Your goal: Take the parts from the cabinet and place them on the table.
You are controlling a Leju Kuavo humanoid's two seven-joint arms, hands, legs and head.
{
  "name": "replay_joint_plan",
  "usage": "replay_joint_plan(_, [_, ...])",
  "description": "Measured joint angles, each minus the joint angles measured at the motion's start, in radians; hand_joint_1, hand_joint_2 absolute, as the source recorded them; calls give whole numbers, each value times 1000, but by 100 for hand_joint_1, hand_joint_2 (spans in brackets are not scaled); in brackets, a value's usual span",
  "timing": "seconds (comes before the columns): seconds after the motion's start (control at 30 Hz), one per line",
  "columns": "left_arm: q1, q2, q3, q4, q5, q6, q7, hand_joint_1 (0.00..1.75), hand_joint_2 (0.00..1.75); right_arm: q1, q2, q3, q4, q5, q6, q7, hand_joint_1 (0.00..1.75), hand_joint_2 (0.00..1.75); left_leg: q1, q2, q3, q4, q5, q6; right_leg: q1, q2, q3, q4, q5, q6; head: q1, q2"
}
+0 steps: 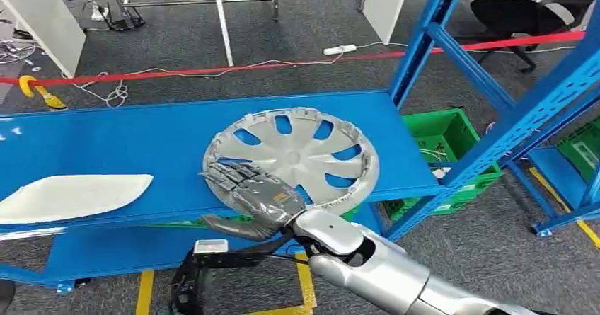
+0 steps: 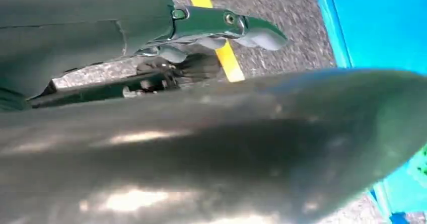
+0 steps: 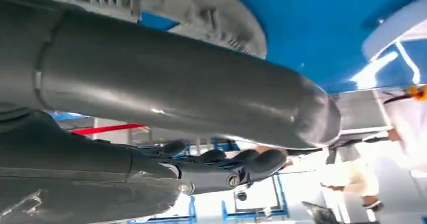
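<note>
A silver hubcap (image 1: 297,156) lies flat on the blue shelf (image 1: 127,141) of the cabinet, near its front edge. My right hand (image 1: 251,198) reaches over the hubcap's near left rim, fingers (image 1: 230,177) spread on top and thumb (image 1: 223,223) sticking out past the shelf's front edge. In the right wrist view the thumb (image 3: 176,83) runs beside the hubcap's ribbed rim (image 3: 201,12), and there is open space between the thumb and the dark fingers (image 3: 226,166). A white curved part (image 1: 71,196) lies at the shelf's left. My left hand (image 2: 211,30) hangs over the floor, holding nothing.
Blue uprights (image 1: 495,138) of the rack stand to the right. A green crate (image 1: 442,156) sits on the floor under the shelf's right end. A red tape line (image 1: 212,69) crosses the carpet behind. Yellow floor marking (image 2: 214,32) runs below the left hand.
</note>
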Motion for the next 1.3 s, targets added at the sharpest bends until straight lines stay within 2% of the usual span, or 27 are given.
replay_joint_plan(0.03, [1, 0, 0, 0, 0, 0, 0, 0, 0, 2, 0, -3, 1, -1, 0, 0, 0, 0, 1, 0, 0, 0, -2, 2, -8, 0, -53, 87, -31, 7, 1, 0])
replay_joint_plan(0.07, [1, 0, 0, 0, 0, 0, 0, 0, 0, 4, -1, -5, 3, -2, 0, 0, 0, 0, 4, 0, 1, 1, -4, 2, -14, 0, -95, 145, -39, 12, 0, 0])
replay_joint_plan(0.1, [1, 1, 0, 0, 0, 0, 0, 0, 0, 5, -2, -5, 4, -4, 0, 0, 0, 0, 6, 0, 3, 1, -6, 0, -20, -1, -111, 149, -18, 16, 1, 0])
replay_joint_plan(0.17, [1, 0, 0, 0, 0, 0, 0, 0, 0, 5, -2, -7, 6, -3, 0, 0, 0, 0, 15, -1, 12, 1, -12, -9, -30, -1, -75, 32, 79, 25, 0, 0])
replay_joint_plan(0.2, [0, 0, 0, 0, 0, 0, 0, 0, 0, 4, -2, -10, 6, -3, 0, 1, 0, 0, 22, -3, 19, 1, -15, -15, -36, -2, -31, -76, 142, 31, 0, 0])
replay_joint_plan(0.23, [0, 0, 0, 0, 0, 0, 0, 0, 0, 3, -2, -12, 6, -3, 0, 0, 0, 0, 23, -3, 24, 0, -19, -22, -43, -4, 2, -159, 180, 44, 2, 0])
replay_joint_plan(0.27, [-1, 0, 0, 0, 0, 0, 0, 0, 0, 3, -2, -13, 7, -3, 0, 2, 0, 0, 21, -7, 26, -1, -19, -31, -32, 7, 6, -167, 172, 51, 0, 0])
replay_joint_plan(0.37, [0, -1, 0, 0, 0, -2, 0, 0, 0, 4, -3, -14, 8, -3, 0, 2, 0, 0, 29, -6, 38, -32, -2, -55, -24, 14, 9, -165, 179, 30, -2, 0])
replay_joint_plan(0.4, [-1, -2, 0, 0, 2, -4, 0, 0, 0, 2, -3, -15, 8, -3, -3, 2, 0, 0, 30, -6, 45, -41, 0, -65, -22, 16, 16, -179, 186, 17, 0, 0])
replay_joint_plan(0.43, [-1, -2, 0, 0, 2, -6, 0, 0, 0, -6, -3, -16, 10, -9, -9, -1, 0, 0, 30, 0, 40, -29, -13, -61, -26, 13, 23, -189, 192, 7, -6, 0])
replay_joint_plan(0.47, [-4, -3, 0, 0, 2, -8, 0, 0, 0, -28, -3, -15, 24, -27, -19, -5, 0, 0, 23, 1, 13, 25, -49, -53, -25, 13, 23, -192, 194, -1, -10, 0])
replay_joint_plan(0.53, [-4, -4, 2, 0, 2, -11, 0, 0, 0, -74, -3, -13, 67, -61, -33, -6, 0, 0, 8, 0, -70, 194, -125, -44, -19, 12, 22, -193, 195, -11, -15, 0])
replay_joint_plan(0.57, [-2, -5, 4, 0, 2, -15, 2, 0, 0, -88, -5, -13, 91, -75, -38, 1, 0, 0, 2, 0, -107, 267, -147, -39, -14, 12, 22, -192, 194, -14, -14, 0])
replay_joint_plan(0.6, [2, -5, 6, 0, 2, -18, 3, 0, 0, -94, -8, -13, 109, -81, -41, 4, 0, 0, -3, 0, -122, 291, -145, -36, -9, 11, 22, -192, 194, -17, -13, 0])
replay_joint_plan(0.67, [6, -6, 12, 0, 2, -24, 6, 0, 0, -101, -13, -12, 138, -87, -48, 15, 0, 0, -11, 0, -82, 208, -79, -23, -4, 12, 23, -192, 194, -17, -13, 0])
replay_joint_plan(0.73, [6, -6, 19, 0, 2, -26, 6, 0, 0, -113, -19, -12, 161, -94, -53, 28, 0, 0, -12, 1, 0, 52, -5, -18, -4, 15, 23, -183, 187, -11, -14, 0])
replay_joint_plan(0.77, [5, -11, 24, 0, 2, -29, 6, 0, 0, -122, -24, -12, 173, -99, -53, 34, 0, 0, -12, 1, 23, 13, -17, -22, 12, 17, 13, -170, 179, -4, -16, 0])
replay_joint_plan(0.8, [5, -11, 31, -1, 3, -31, 6, 0, 0, -126, -29, -12, 184, -103, -53, 42, 0, 0, -9, -2, 20, 8, -27, -10, 11, 19, 6, -163, 176, -6, -18, 0])
replay_joint_plan(0.83, [9, -16, 36, -3, 4, -37, 8, 0, 0, -126, -36, -12, 190, -110, -52, 48, 0, 0, -11, -3, 19, 8, -29, -5, 11, 18, 7, -165, 175, -6, -6, 0])
replay_joint_plan(0.93, [13, -24, 56, -21, 5, -32, 56, 0, 0, -126, -40, -13, 199, -126, -29, 95, 0, 0, -8, -5, 21, 8, -30, 6, 4, 16, -2, -152, 162, 5, -7, 0])
replay_joint_plan(0.97, [11, -27, 66, -36, 2, -25, 72, 0, 0, -129, -40, -14, 199, -127, -20, 107, 0, 0, -7, -5, 21, 8, -31, 13, 3, 10, -22, -112, 137, 15, 0, 0])
replay_joint_plan(1.03, [10, -29, 83, -55, -9, -25, 108, 0, 0, -129, -40, -14, 199, -130, -6, 119, 0, 0, -7, -4, 22, 8, -32, 17, -7, 4, -103, 53, 64, 29, 0, 0])
replay_joint_plan(1.1, [11, -30, 93, -57, -15, -32, 142, 0, 0, -120, -40, -14, 200, -131, 2, 122, 0, 0, -3, -4, 25, 8, -34, 17, -10, 4, -162, 153, 42, 34, 0, 0])
replay_joint_plan(1.13, [11, -29, 98, -57, -20, -36, 156, 0, 0, -119, -41, -14, 201, -132, 5, 122, 0, 0, -1, -4, 27, 8, -36, 15, -11, 4, -161, 140, 65, 34, 1, 0])
replay_joint_plan(1.17, [10, -31, 104, -57, -25, -39, 170, 0, 0, -120, -40, -14, 201, -132, 8, 121, 0, 0, 0, -4, 30, 8, -38, 14, -13, 4, -139, 82, 108, 30, 2, 0])
replay_joint_plan(1.23, [2, -35, 108, -57, -34, -48, 187, 0, 0, -127, -37, -14, 200, -132, 18, 110, 0, 0, 0, -6, 39, 6, -42, 8, -12, 4, -50, -113, 211, 12, 1, 0])
replay_joint_plan(1.3, [-9, -38, 108, -57, -40, -56, 195, 0, 0, -135, -29, -14, 200, -133, 28, 97, 0, 0, -2, -7, 37, 4, -42, -1, -2, 2, -17, -168, 206, 1, 1, 0])
